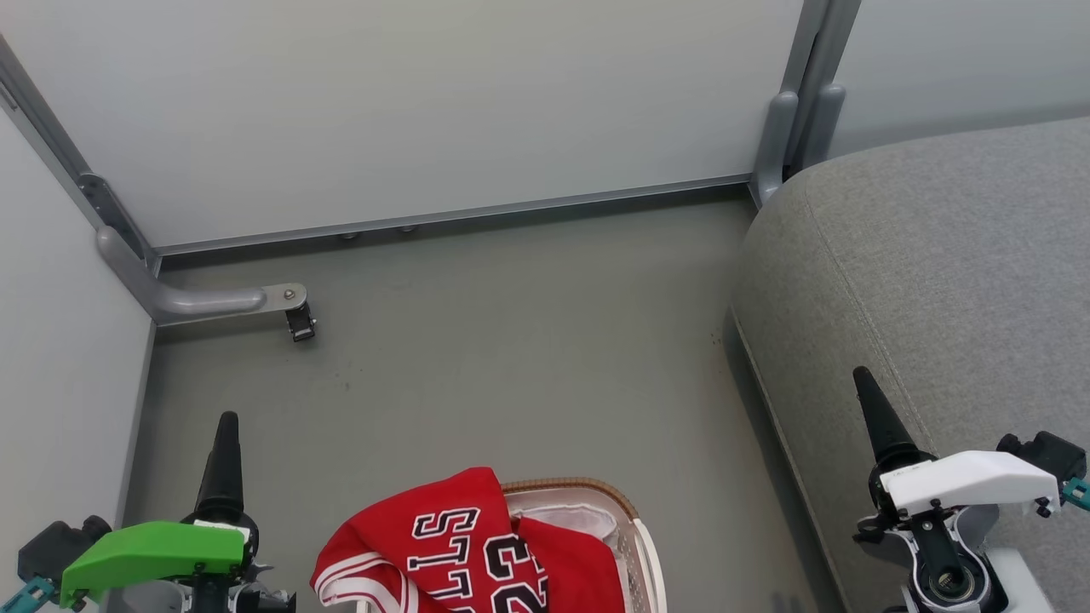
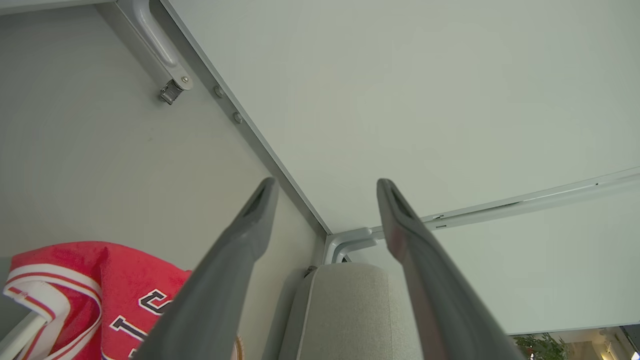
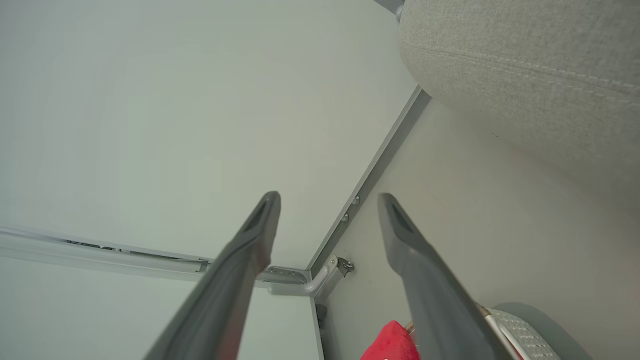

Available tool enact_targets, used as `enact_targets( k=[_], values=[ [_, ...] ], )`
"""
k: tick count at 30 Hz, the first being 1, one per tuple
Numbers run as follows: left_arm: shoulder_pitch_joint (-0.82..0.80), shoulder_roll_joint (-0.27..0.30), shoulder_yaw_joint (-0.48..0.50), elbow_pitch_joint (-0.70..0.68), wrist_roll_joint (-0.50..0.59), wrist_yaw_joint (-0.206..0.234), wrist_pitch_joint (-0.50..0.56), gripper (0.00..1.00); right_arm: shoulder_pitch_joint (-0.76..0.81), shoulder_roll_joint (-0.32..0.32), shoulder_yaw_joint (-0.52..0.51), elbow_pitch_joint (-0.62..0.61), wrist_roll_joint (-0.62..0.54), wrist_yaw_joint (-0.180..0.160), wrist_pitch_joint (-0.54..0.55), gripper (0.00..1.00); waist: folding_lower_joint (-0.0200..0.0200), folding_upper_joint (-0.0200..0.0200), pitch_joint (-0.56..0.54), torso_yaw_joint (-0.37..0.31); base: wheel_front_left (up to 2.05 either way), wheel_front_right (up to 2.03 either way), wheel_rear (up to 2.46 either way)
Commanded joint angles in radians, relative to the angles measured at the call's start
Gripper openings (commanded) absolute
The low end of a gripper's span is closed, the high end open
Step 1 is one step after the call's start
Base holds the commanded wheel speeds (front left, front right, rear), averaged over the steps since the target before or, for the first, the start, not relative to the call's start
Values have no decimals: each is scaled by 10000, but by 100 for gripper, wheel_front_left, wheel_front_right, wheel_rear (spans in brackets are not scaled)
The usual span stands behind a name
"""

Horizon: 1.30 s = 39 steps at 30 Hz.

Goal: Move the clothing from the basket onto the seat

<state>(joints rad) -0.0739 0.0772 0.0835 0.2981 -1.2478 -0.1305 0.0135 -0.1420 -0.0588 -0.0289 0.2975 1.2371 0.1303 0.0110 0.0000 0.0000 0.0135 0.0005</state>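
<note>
Pale partition panels (image 1: 426, 102) stand ahead of both my hands, meeting in a corner beyond my left hand (image 2: 326, 184). A bare grey floor (image 1: 511, 340) runs from those panels back toward me, between my hands.

The seat (image 1: 937, 281), a large grey woven couch cushion with a rounded edge and a stitched seam, lies under and beyond my right hand (image 3: 328, 196), stretching away to that hand's outer side. Nothing lies on the part I can see.

The laundry basket (image 1: 606, 494), white perforated plastic with a brown woven rim, sits on the floor between my hands, nearer to my body than either set of fingertips. A plain white liner (image 1: 570, 515) shows inside it.

The jersey (image 1: 443, 545), red with striped white trim and black-and-white block letters and numbers, is heaped in the basket and spills over the rim on my left hand's side.

Both hands are spread wide and hold nothing, fingers pointing forward, well apart from the jersey.

A small metal foot (image 1: 289, 311) juts from the partition ahead of my left hand.
</note>
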Motion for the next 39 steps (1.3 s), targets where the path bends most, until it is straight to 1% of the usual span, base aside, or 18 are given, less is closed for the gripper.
enact_targets(
  k=[1, 7, 12, 18, 30, 39],
  values=[
    [-373, 157, -73, -169, 616, -2, -123, 100, -382, -112, 96, -74, -549, 3, -128, 100, 0, 0, 9, -1, 0, 0, 0],
    [-424, 289, -286, -119, 2119, 23, -364, 100, -576, -144, 335, 99, -1852, 3, -362, 100, 0, 0, 38, -6, 0, 0, 0],
    [-424, 402, -556, 20, 3150, 251, -552, 100, -682, -126, 540, 281, -2831, 3, -549, 100, 0, 0, 47, -17, 0, 0, 0],
    [-393, 590, -859, 266, 4098, 487, -762, 100, -737, -138, 729, 538, -3865, 4, -762, 100, 0, 0, 61, -27, 0, 0, 0],
    [-310, 923, -1363, 345, 5650, 1045, -1152, 100, -893, -139, 933, 946, -5651, 4, -1143, 100, 0, 0, 114, -41, 0, 0, 0],
    [-111, 1035, -1609, 94, 6604, 1208, -1409, 100, -949, -114, 1050, 1172, -6831, 4, -1399, 100, 0, 0, 115, -70, 0, 0, 0]
  ],
)
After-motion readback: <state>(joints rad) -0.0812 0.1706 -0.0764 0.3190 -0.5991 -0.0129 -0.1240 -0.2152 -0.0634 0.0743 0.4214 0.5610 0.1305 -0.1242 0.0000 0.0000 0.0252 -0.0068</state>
